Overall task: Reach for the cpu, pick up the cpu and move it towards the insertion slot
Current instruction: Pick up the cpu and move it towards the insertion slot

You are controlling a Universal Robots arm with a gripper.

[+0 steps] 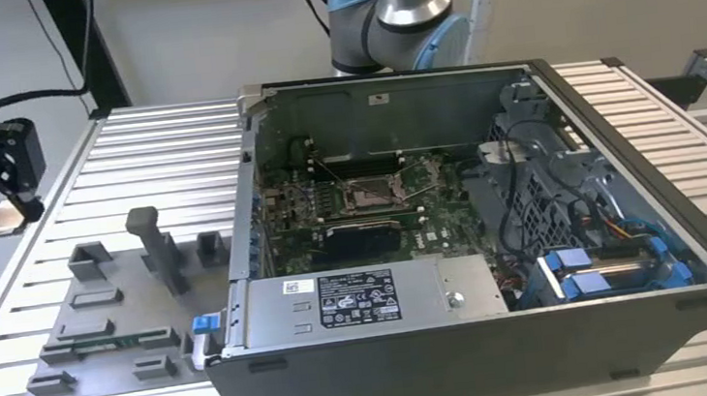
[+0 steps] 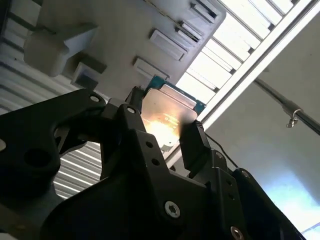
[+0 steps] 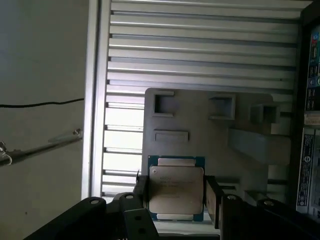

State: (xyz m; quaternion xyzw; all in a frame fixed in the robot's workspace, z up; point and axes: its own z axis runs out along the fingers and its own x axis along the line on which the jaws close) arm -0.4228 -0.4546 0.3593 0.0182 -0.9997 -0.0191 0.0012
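Gripper [image 3: 175,201] clamped on the cpu [image 3: 176,190] by its edges, far left in the exterior view, well apart from the slot [image 1: 373,193] at centre. The risk I see: a thin edge grip, so a jolt could tilt or drop it, and the case [image 1: 245,194] wall stands between.

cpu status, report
Gripper jaws shut on thin square silver-beige cpu. Held clear of grey plastic fixture tray, well short of silvery-framed square insertion slot. Dark metal computer case's wall stands between.
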